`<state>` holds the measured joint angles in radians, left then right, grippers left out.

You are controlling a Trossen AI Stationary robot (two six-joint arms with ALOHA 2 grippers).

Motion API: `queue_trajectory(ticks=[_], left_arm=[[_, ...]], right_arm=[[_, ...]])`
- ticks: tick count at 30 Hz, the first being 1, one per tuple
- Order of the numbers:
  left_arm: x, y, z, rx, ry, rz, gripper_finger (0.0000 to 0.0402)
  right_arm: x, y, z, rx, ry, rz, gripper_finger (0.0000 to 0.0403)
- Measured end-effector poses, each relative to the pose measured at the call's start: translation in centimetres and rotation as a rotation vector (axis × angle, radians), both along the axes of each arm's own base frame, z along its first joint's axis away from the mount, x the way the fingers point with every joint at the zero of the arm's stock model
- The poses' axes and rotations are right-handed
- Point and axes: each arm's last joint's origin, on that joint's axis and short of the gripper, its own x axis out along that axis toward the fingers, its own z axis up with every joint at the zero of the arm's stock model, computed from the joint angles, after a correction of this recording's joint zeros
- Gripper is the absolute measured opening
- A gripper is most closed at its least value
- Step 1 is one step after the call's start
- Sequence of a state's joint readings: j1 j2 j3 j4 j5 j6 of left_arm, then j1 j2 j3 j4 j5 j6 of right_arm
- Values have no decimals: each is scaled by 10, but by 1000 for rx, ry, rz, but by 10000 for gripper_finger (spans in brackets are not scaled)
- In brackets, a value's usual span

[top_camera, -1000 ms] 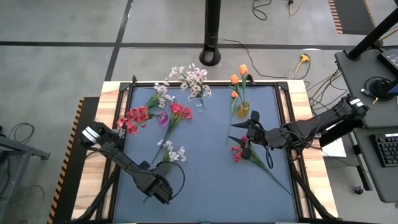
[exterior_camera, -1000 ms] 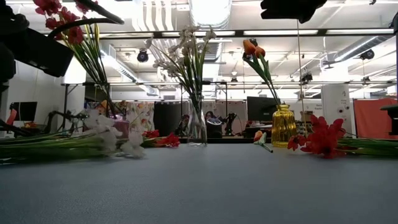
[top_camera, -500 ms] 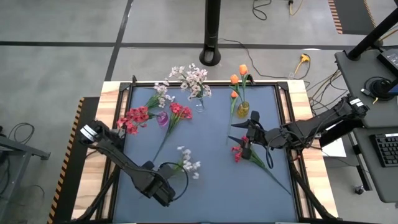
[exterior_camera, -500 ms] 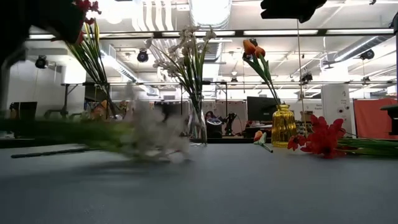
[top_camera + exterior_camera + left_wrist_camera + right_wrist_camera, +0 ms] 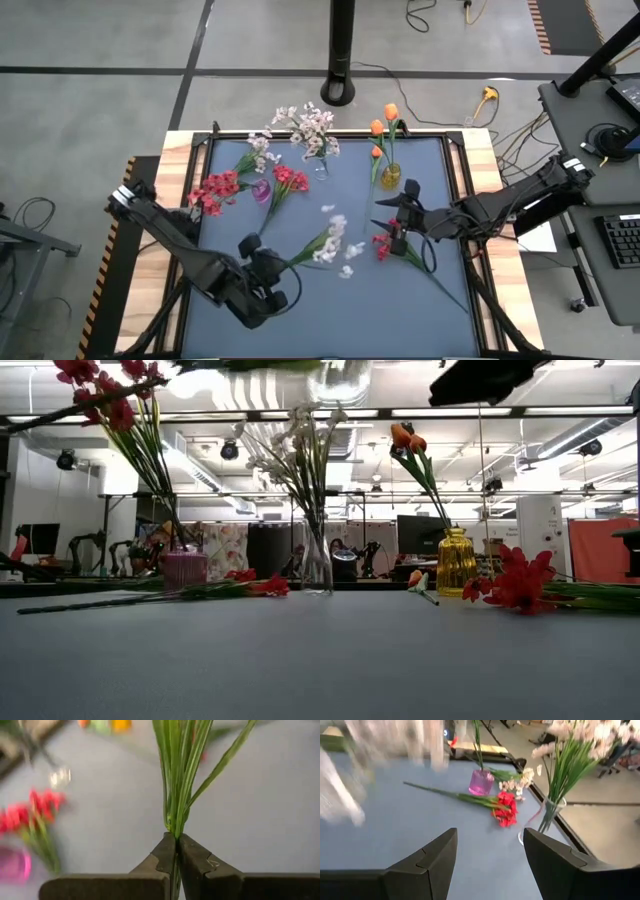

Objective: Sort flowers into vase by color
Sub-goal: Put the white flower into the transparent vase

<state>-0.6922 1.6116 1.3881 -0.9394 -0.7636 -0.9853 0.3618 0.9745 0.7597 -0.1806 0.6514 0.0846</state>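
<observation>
My left gripper point(image 5: 272, 268) is shut on a spray of white flowers point(image 5: 330, 240), held up over the mat's near left part; its blossoms point toward the table's middle. A clear vase point(image 5: 320, 165) holds white flowers, a pink vase point(image 5: 261, 190) red ones, and a yellow vase point(image 5: 390, 177) orange buds. One red flower point(image 5: 285, 180) lies beside the pink vase. Another red flower point(image 5: 383, 245) lies on the mat below my right gripper point(image 5: 392, 225), which hangs open and touches nothing. My left gripper pinches the bundle of green stems point(image 5: 175, 827) between its two fingers, near the stems' lower end. The fingers lie along the stems and slant downward. The spray is lifted clear of the mat, its blossoms point(image 5: 335, 232) out ahead of the gripper.
A black frame point(image 5: 330, 135) borders the blue mat point(image 5: 330, 310). The three vases stand along its far side. The long stem point(image 5: 440, 282) of the right-hand red flower runs toward the near right corner. Bare mat lies in the near middle.
My left gripper has risen from the mat and turned, carrying the white spray with it. The spray lay flat on the near left of the mat; now it is lifted clear, and its blossom end has swung toward the table's middle and right.
</observation>
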Motion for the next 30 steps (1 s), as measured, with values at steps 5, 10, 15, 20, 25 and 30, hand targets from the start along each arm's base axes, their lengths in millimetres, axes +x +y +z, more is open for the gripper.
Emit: queue_trajectory(ticks=[5, 10, 15, 20, 25, 30], left_arm=[[1, 2, 17, 126, -121, -90, 0], [9, 1, 34, 239, -193, -202, 0], [21, 5, 41, 380, -207, -291, 0], [31, 17, 29, 454, -197, -296, 0], [43, 30, 12, 425, -372, -408, 0], [48, 48, -10, 422, -425, -382, 0]], right_arm=[[-3, -1, -6, 40, 41, -32, 221], [-4, -1, -11, 67, 60, -40, 221], [1, 2, -28, 87, 27, 7, 221], [7, 5, -49, 55, -35, 47, 221], [18, 11, -63, 31, -131, 152, 221], [34, 19, -67, -3, -249, 258, 221]])
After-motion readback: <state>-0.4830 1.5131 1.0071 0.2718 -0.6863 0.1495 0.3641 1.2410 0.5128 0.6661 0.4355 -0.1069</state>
